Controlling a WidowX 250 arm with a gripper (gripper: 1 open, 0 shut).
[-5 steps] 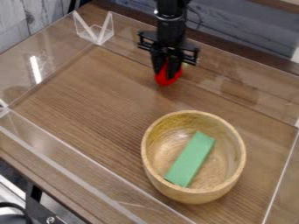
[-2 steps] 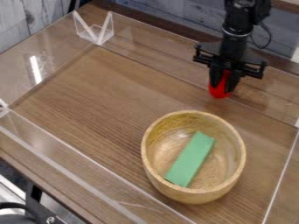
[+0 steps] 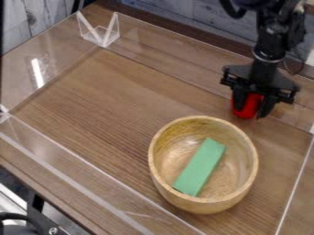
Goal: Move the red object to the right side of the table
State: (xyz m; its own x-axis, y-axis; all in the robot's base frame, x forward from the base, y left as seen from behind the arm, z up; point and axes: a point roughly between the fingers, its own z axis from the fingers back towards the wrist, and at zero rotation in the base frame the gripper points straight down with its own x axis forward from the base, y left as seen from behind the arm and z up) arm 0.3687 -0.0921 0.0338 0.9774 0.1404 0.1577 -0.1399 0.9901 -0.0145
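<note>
The red object (image 3: 252, 106), small and glossy, is low over the brown wood-grain table (image 3: 110, 106) near its right edge, just behind the wooden bowl. My gripper (image 3: 254, 110) points straight down with its black fingers on either side of the red object. More of the red shows between the fingers than before. The frame does not show whether the fingers still press on it or whether it rests on the table.
A round light wooden bowl (image 3: 160, 147) stands at the front right with a flat green block (image 3: 200, 168) inside. Low clear acrylic walls (image 3: 298, 174) border the table. A small clear stand (image 3: 98, 29) sits at the back left.
The gripper has carried the red object from the back middle of the table to the right and lowered it slightly. The bowl and green block have not moved.
</note>
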